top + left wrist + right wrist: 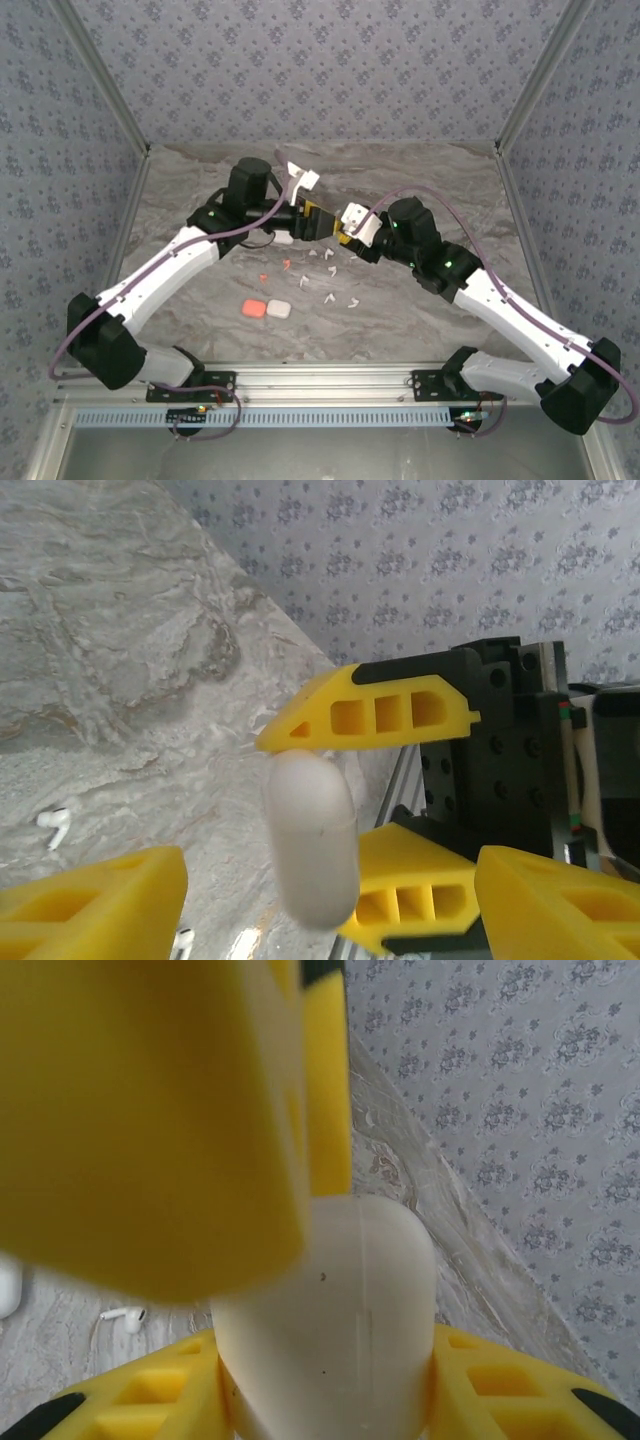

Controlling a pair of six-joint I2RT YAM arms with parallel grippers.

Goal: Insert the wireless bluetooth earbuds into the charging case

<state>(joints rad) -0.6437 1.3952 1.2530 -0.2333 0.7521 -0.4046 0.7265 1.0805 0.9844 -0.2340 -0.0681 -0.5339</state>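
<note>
One charging case (pixel 340 1300), clamped in right claw (pixel 325 1380), left claw (pixel 330 900) parted

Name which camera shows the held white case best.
Left wrist: the white case shows nearly whole, gripped by the right end effector. Right wrist shows it close up but half covered by a blurred finger. From the top it is too small to make out.

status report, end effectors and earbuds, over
Right end effector shut on white charging case, lid closed. Left end effector open, fingers either side of the case. Earbuds loose on table, none inserted. In the way: that closed lid.
</note>
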